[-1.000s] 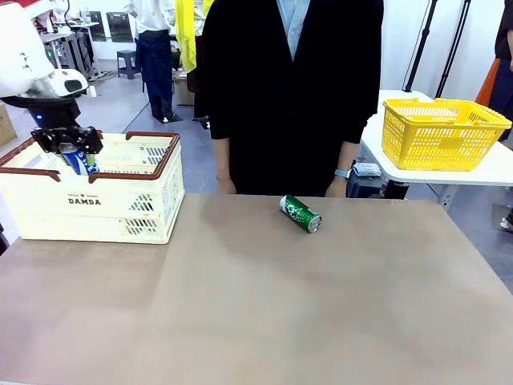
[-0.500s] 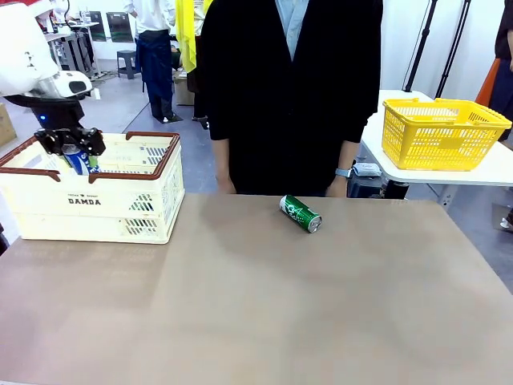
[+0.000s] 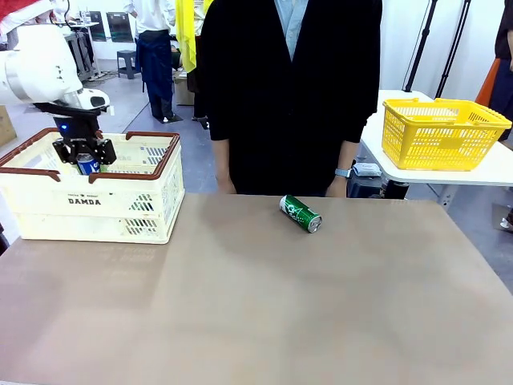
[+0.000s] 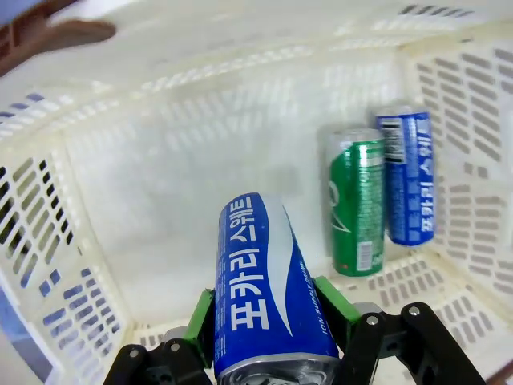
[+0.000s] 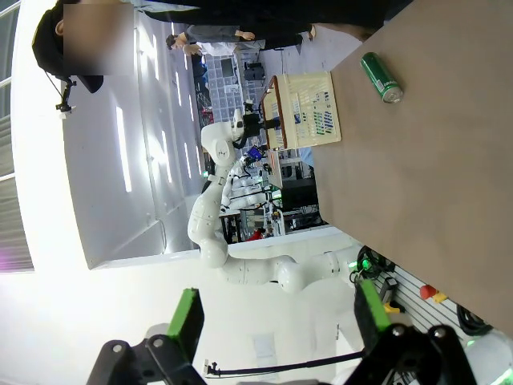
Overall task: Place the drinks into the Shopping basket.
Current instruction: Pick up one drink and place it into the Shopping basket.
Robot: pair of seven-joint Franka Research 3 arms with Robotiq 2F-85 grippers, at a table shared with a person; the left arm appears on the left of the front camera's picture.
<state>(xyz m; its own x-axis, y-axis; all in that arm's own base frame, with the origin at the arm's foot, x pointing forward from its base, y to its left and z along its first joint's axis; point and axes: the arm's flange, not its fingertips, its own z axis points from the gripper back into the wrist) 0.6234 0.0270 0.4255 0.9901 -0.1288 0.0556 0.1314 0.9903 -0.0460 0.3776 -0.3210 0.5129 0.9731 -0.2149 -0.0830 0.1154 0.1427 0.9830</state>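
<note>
My left gripper (image 3: pixel 83 160) hangs inside the cream Shopping basket (image 3: pixel 96 210) at the table's far left, shut on a blue-and-white can (image 4: pixel 268 289). The can (image 3: pixel 86 165) points down into the basket. On the basket floor lie a green can (image 4: pixel 357 210) and a second blue-and-white can (image 4: pixel 407 178), side by side against a slotted wall (image 4: pixel 473 120). Another green can (image 3: pixel 300 213) lies on its side on the table near the person. My right gripper (image 5: pixel 276 321) is open with nothing between its green pads, away from the table; the green can (image 5: pixel 381 78) shows far off.
A person in black stands at the far edge with hands (image 3: pixel 342 183) by the table. A yellow mesh basket (image 3: pixel 441 132) sits on a white side table at the right. The brown tabletop (image 3: pixel 264 305) stretches wide in front of the lying can.
My left gripper has moved a little to the right and lower inside the basket, carrying the blue-and-white can. The green can on the table has not moved.
</note>
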